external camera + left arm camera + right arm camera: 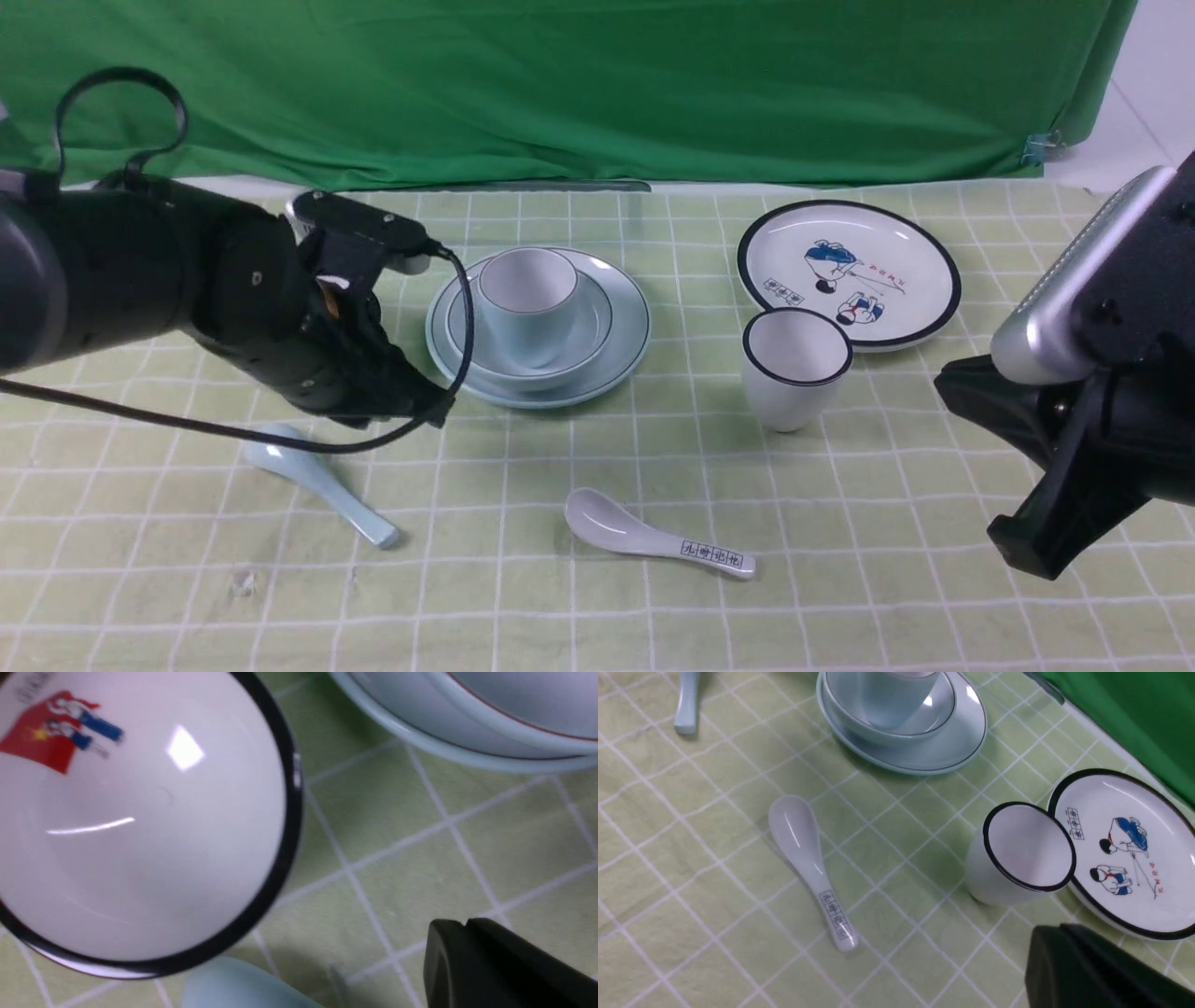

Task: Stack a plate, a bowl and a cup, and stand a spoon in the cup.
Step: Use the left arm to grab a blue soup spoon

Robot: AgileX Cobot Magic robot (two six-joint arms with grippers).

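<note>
Left gripper (431, 406) pinched shut on nothing; right gripper (1018, 551) shut too.
Only the left wrist view shows the white pictured bowl (135, 821). Two plates, bowls, cups and spoons in all. The spoon (322, 481) lies toward the table's (840, 607) left edge, its handle slanting toward the near edge. The cup (528, 294), bowl (588, 322) and plate (635, 322) are stacked mid-table.

Two plates — a pale blue plate (627, 329) and a white plate (920, 266) with cartoon figures. Two bowls: a pale blue bowl (594, 319) and a white black-rimmed bowl (140, 835). Two cups: a pale blue cup (527, 315) and a white cup (794, 385). Two spoons — a pale blue spoon (322, 481) and a white spoon (644, 537) with printed characters.
</note>
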